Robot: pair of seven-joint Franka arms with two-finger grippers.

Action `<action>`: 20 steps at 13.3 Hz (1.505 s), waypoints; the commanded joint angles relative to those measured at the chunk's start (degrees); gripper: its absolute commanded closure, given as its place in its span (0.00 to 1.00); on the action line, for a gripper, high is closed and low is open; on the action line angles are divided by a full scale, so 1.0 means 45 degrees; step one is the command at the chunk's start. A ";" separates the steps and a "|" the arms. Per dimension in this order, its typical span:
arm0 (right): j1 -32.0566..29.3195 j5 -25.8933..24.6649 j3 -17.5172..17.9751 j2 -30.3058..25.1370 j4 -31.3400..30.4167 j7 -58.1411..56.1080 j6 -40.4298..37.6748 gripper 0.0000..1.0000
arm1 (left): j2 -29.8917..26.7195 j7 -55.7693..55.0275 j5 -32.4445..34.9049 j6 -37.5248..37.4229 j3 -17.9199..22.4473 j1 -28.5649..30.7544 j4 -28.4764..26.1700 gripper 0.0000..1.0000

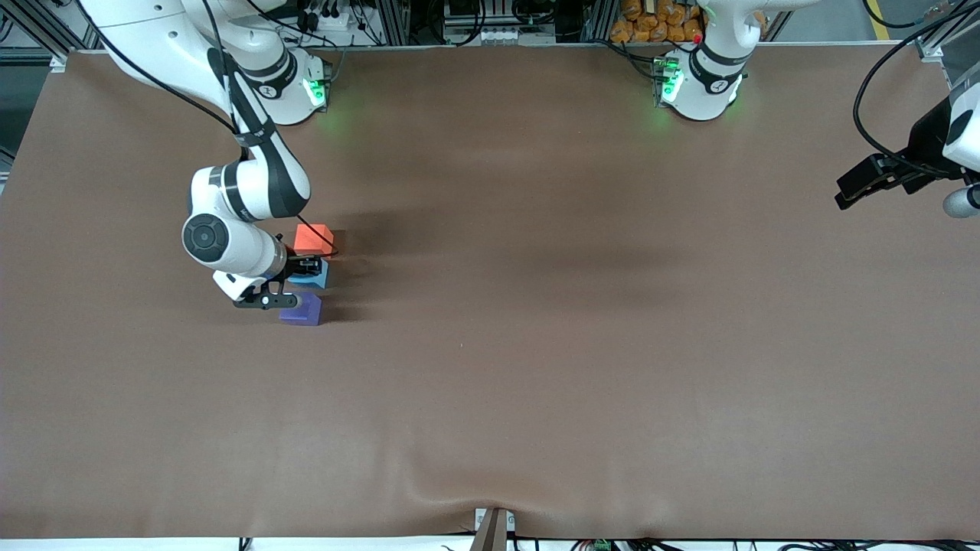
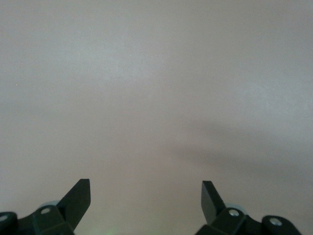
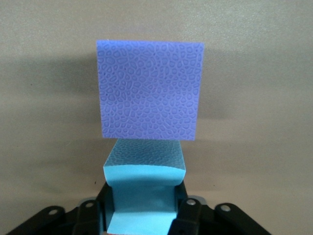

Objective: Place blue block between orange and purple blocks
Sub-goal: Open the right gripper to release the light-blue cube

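Right claw (image 1: 305, 269) grips the blue block (image 1: 312, 274) between the orange block (image 1: 314, 239) and purple block (image 1: 302, 310) on the bench (image 1: 536, 344). Left claw (image 2: 146, 198) waits, spread wide.

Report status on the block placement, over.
Right gripper shut on blue block, between orange block and purple block. Left gripper open, waiting. Nothing obstructing.

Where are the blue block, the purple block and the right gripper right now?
blue block (image 3: 142, 196): right wrist view, its face between the fingers.
purple block (image 3: 150, 88): right wrist view, middle of its top face.
right gripper (image 1: 308, 268): front view, fingertips at the blue block.
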 commanded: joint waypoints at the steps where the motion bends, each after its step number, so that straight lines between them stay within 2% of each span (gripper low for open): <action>1: -0.0019 -0.0153 0.0007 0.0041 -0.0134 -0.0153 0.0217 0.11 | -0.0266 0.0105 0.0251 -0.0087 -0.0051 0.0071 -0.0088 0.00; 2: -0.0059 -0.0153 0.0007 0.0022 -0.0114 -0.0115 0.0120 0.00 | -0.0266 0.0105 0.0251 -0.0087 -0.0051 0.0071 -0.0088 0.00; 5: -0.0059 -0.0134 0.0026 -0.0075 0.0255 0.0042 -0.0561 0.00 | -0.0266 0.0144 0.0251 -0.0106 -0.0031 0.0071 -0.0088 0.00; 7: -0.0059 -0.0134 0.0007 -0.0154 0.1170 0.0061 -0.2080 0.00 | -0.0266 0.0163 0.0251 -0.0087 -0.0031 0.0071 -0.0088 0.00; 13: -0.0389 -0.0095 -0.0071 -0.0037 0.5484 0.0257 -0.6458 0.00 | -0.0266 0.0163 0.0251 -0.0087 -0.0031 0.0071 -0.0088 0.00; 15: -0.0469 -0.0153 -0.0091 0.0138 0.7086 0.0198 -0.7124 0.00 | -0.0266 0.0163 0.0251 -0.0087 -0.0031 0.0071 -0.0088 0.00; 18: -0.0625 -0.0425 -0.0110 0.0198 0.8786 -0.0036 -0.7399 0.00 | -0.0266 0.0163 0.0270 -0.0087 -0.0031 0.0071 -0.0088 0.00; 20: -0.0722 -0.0797 -0.0110 0.0236 1.0172 -0.0036 -0.8392 0.00 | -0.0266 0.0163 0.0270 -0.0087 -0.0031 0.0071 -0.0088 0.00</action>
